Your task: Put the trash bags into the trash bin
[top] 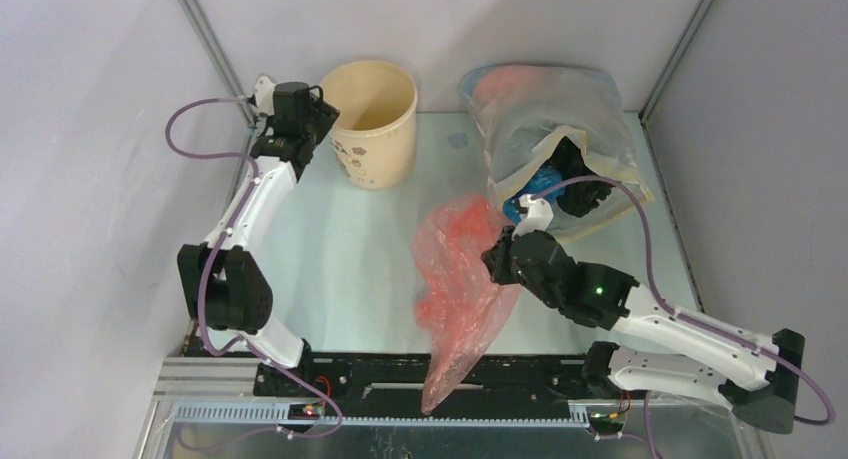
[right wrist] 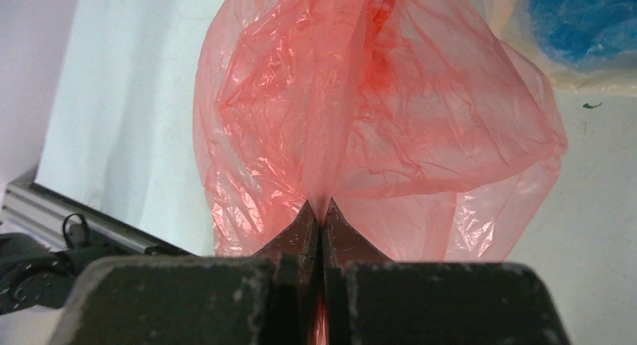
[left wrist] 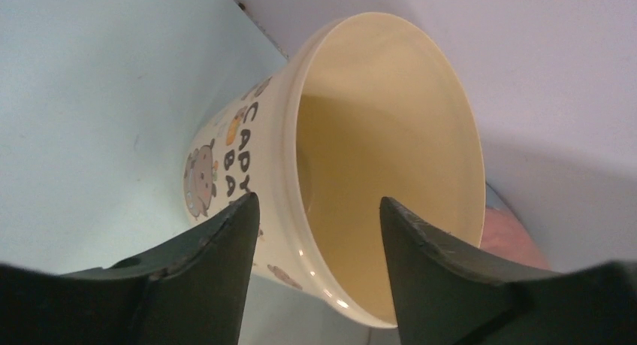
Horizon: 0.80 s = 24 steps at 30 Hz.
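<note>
Nearest the arm bases, a crumpled red trash bag [top: 458, 299] reaches past the table's front edge. It is pinched between the tightly closed fingers of the right gripper [right wrist: 321, 211]. Farther back on the pale table [top: 340, 259], the left gripper [left wrist: 316, 206] is partly open beside the rim of the trash bin [top: 372, 129], which stands upright at the far left. At the far right lies a clear bag [top: 560, 109] holding blue and red plastic.

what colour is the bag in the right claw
Translucent pinkish red bag, pinched in the right claw; shows best in the right wrist view.
</note>
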Tool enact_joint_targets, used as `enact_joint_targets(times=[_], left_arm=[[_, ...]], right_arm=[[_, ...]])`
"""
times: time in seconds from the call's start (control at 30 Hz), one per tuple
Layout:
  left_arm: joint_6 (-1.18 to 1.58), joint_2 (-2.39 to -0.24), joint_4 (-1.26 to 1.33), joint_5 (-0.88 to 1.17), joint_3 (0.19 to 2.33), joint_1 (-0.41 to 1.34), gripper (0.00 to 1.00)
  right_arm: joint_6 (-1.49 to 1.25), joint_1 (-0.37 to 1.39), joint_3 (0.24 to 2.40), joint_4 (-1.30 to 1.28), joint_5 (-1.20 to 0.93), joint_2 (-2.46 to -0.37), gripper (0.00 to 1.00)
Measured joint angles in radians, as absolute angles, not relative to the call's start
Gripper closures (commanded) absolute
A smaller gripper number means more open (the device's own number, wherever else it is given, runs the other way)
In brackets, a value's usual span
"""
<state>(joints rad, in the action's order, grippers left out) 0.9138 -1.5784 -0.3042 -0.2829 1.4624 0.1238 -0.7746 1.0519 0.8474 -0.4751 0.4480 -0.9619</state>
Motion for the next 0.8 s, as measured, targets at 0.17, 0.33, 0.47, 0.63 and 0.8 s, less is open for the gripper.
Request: enact_joint_targets(times=[0.17,0.33,0.47,0.63,0.8], left_arm=[[0.913,-1.626,-0.357,-0.266,1.470,0.124,0.39],[0.908,-1.629,-0.402,-0.284,1.473,0.124,0.50],[0.893,-1.650,-0.427,-0.285,1.513,0.124,0.68],[0.889,-1.666,-0.428,-0.282,1.532,0.124,0.95],[0.840,-1.653,-0.469,-0.282,1.504,0.127,0.99]], right_arm=[[-0.759,1.056,0.846,-0.488,0.440,-0.878,1.00],[-0.758,1.054,0.846,-0.504,0.429,-0.859,1.00],[-0.758,1.054,0.846,-0.515,0.411,-0.857,1.00],[-0.756,1.055,0.857,-0.550,0.393,-0.858,1.00],[-0.724,1.056,0.911,-0.584,0.379,-0.862,1.00]])
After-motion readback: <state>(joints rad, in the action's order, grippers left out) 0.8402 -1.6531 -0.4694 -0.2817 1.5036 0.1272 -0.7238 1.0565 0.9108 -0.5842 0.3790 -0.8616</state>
